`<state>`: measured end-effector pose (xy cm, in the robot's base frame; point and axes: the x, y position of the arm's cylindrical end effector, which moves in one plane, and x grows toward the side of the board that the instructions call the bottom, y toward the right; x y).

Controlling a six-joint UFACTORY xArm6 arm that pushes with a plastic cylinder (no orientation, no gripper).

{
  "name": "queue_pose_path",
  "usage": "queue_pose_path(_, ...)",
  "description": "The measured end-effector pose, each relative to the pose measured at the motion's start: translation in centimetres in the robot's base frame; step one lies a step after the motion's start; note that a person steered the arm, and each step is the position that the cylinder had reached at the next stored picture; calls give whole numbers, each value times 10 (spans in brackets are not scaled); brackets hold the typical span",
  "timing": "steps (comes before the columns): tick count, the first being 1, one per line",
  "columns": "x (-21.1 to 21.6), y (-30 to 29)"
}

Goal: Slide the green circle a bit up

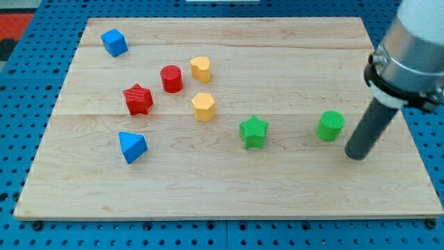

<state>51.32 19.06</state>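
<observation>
The green circle (pixel 331 126) stands on the wooden board (pixel 229 187) at the view's right. My tip (pixel 356 155) rests on the board just right of and slightly below the green circle, a small gap apart. The dark rod rises from it toward the view's upper right. A green star (pixel 254 132) lies to the left of the circle.
A yellow hexagon (pixel 203 106) and a yellow heart (pixel 200 68) sit near the middle. A red cylinder (pixel 171 78) and a red star (pixel 138 99) lie left of them. A blue cube (pixel 114 42) is at top left, a blue triangle (pixel 132 146) at lower left.
</observation>
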Motion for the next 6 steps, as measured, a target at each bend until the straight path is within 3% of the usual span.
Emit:
queue_pose_path(2, -41, -48)
queue_pose_path(6, -35, -47)
